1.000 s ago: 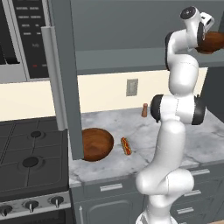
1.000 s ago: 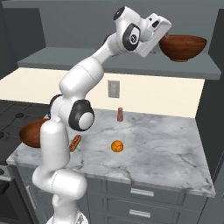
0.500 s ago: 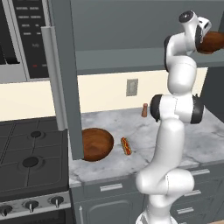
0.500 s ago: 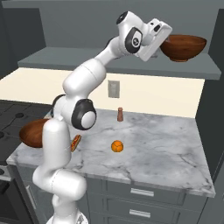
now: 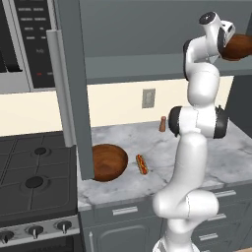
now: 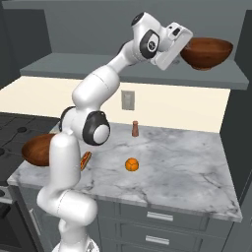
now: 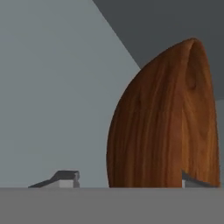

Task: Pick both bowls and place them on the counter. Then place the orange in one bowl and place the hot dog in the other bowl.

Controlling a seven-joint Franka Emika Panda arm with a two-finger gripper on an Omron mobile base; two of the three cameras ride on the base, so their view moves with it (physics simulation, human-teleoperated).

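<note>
Up high, gripper (image 6: 186,49) at bowl (image 6: 206,52) rim on shelf (image 6: 216,78); grasp state unclear.

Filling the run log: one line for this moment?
first bowl: on counter | second bowl: on shelf, gripper at rim | orange, hot dog: untouched

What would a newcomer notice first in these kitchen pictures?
First, the white arm reaching high, its gripper at the rim of a glossy reddish-brown wooden bowl on the grey upper shelf. Below, a second identical bowl sits on the veined marble counter, with a small hot dog beside it and a bright orange further along.
</note>
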